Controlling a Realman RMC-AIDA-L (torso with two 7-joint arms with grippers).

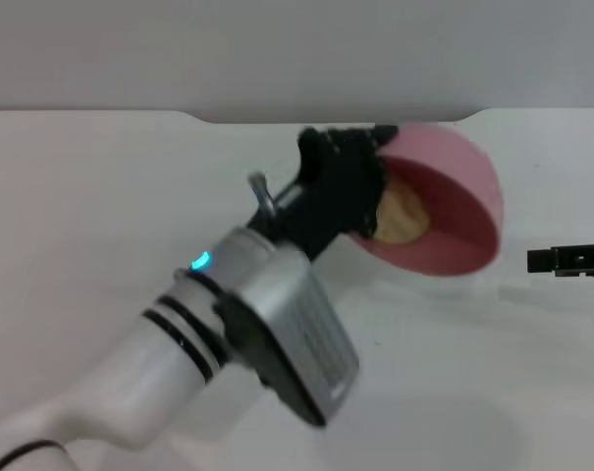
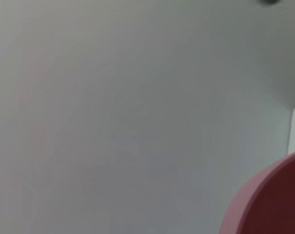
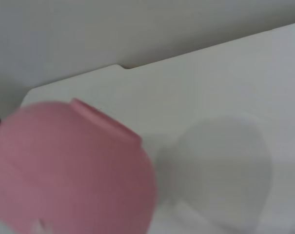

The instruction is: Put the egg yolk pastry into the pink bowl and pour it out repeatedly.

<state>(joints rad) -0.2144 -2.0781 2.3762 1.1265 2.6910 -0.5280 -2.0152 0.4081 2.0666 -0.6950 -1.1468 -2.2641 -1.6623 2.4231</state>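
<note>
My left gripper is shut on the near-left rim of the pink bowl and holds it above the white table, tipped on its side with its mouth facing me. The egg yolk pastry lies inside the bowl against its lower wall, next to the gripper. A part of the bowl's rim shows in the left wrist view. The right wrist view shows the bowl's outside and foot ring. My right gripper shows only as a black tip at the right edge, apart from the bowl.
The white table ends at a far edge with a shallow notch behind the bowl, and a grey wall stands beyond it. The bowl's shadow falls on the table below it.
</note>
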